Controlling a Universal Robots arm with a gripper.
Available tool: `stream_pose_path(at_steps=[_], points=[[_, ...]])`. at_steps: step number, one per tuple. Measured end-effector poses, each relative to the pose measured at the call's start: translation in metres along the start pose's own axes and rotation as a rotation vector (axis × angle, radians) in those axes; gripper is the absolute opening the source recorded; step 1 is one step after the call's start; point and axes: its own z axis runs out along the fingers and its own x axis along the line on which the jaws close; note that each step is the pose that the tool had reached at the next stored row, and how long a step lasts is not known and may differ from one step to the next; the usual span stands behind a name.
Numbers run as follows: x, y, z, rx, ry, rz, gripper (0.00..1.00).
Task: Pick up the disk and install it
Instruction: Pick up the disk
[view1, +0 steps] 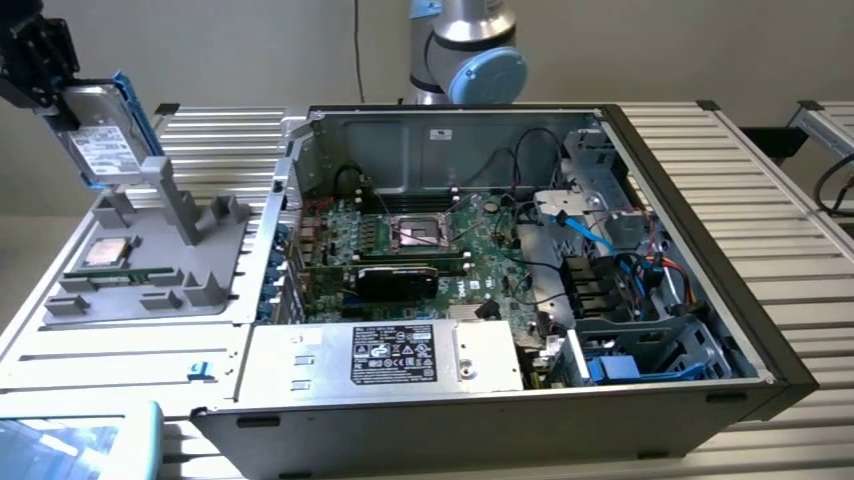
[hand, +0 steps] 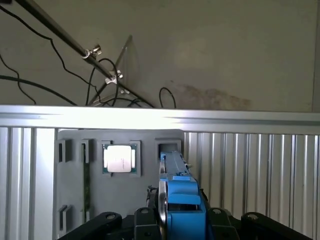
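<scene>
1. Jaws are clamped on the disk (view1: 104, 135), gripping its blue carrier frame (hand: 182, 200).
2. Disk hangs tilted beneath the jaws, just above the grey tray (view1: 127, 298).
3. Computer case (view1: 400, 140) stands well apart.

The disk (view1: 104, 140) has a dull silver-grey metal face with a white paper label. Its carrier frame (view1: 140, 125) is smooth blue plastic with a slight sheen. The gripper (hand: 180, 219) clamped on it looks matt black. The fixture tray (view1: 147, 285) is matt grey plastic, and the CPU chip (view1: 107, 252) in it is satiny bare metal. The table (view1: 761, 180) is ribbed, bright aluminium. The computer case (view1: 400, 135) is plain unpainted sheet metal inside, as is the power-supply box (view1: 294, 355).
</scene>
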Motion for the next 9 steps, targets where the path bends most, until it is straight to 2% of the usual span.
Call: stream_pose_path(at_steps=[9], points=[[-0.002,-0.0019,-0.0408,0.0047,0.0001,0.0,0.37]])
